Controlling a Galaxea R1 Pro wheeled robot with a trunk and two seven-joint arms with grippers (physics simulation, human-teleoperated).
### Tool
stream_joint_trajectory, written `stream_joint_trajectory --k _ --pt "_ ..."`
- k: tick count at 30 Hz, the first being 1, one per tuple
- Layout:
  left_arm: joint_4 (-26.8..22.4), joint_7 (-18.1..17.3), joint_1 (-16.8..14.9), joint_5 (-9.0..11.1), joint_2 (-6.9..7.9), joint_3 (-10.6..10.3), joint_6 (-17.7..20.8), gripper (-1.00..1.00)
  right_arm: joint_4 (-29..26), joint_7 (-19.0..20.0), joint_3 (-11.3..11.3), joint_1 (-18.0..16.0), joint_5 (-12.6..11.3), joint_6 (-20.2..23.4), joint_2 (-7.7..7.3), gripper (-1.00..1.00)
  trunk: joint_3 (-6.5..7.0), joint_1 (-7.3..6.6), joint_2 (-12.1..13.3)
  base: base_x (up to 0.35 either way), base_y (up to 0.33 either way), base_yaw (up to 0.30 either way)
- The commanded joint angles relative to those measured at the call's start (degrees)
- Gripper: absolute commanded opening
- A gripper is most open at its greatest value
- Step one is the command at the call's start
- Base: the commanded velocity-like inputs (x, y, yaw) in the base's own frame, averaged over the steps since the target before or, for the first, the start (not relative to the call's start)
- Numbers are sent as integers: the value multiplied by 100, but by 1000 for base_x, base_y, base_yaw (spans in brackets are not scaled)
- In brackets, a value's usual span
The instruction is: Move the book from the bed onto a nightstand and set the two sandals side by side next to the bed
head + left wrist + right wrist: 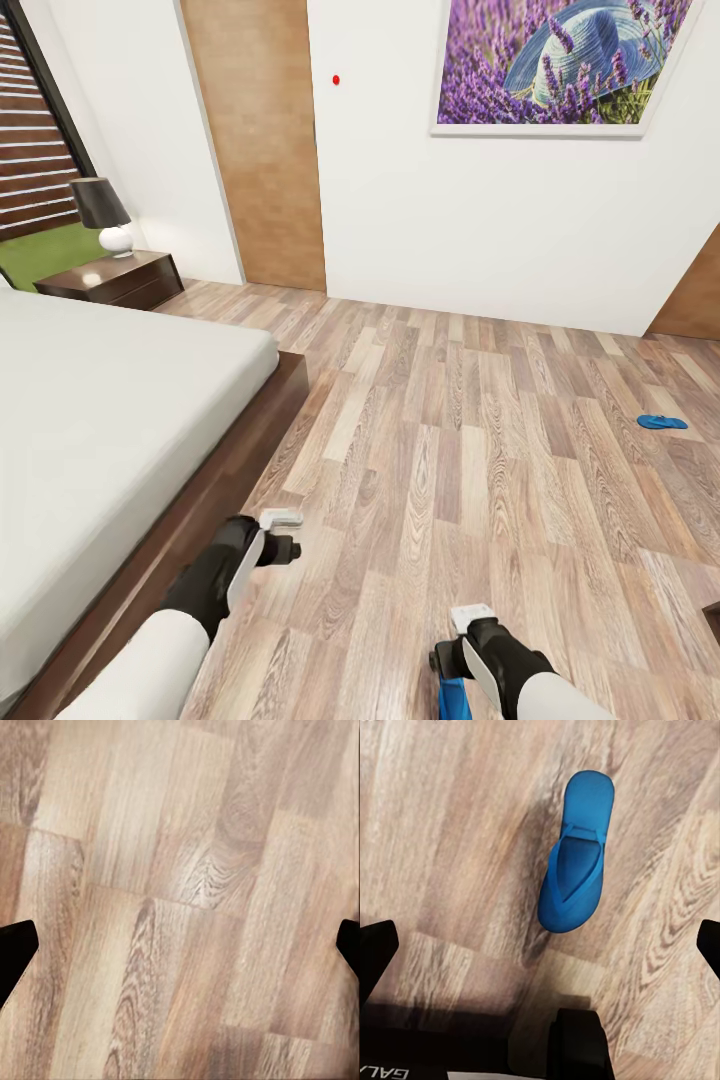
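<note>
The off-white bed [90,420] lay left; the left gripper [180,945] hung spread over bare planks. The right gripper [540,937], spread too, hovered above a blue rubber sandal [574,855]; it should descend squarely. A second blue sandal [662,422] lay far right.

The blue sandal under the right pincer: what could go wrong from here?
1. The near sandal lies flat on the wood floor below the open right pincer; a thin flat thing may slip, or the fingertips may hit the boards.
2. The second sandal lies far from the bed, so it might be overlooked.
</note>
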Motion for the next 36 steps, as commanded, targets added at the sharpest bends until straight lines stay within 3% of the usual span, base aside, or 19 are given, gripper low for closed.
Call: stream_joint_trajectory --k 1,6,13,22,36 --pt "-335 17 107 17 -7 -16 169 100 -16 2 -48 -1 54 29 6 100 -5 -1 -2 0 0 0" --pt "-1698 12 693 19 -31 -41 684 100 -34 -4 -48 -1 54 27 6 100 -5 -1 -2 0 0 0" --pt "-2508 10 987 48 -89 -53 1140 100 -41 0 -48 -1 54 26 6 100 -5 -1 -2 0 0 0" --pt "-2797 20 1081 347 -125 -70 1297 100 -53 15 -48 -1 52 19 9 100 -5 -1 -2 0 0 0" --pt "-2844 36 1112 420 -131 -74 1297 100 -267 26 -41 -2 34 41 11 100 -5 -1 -2 0 0 0"
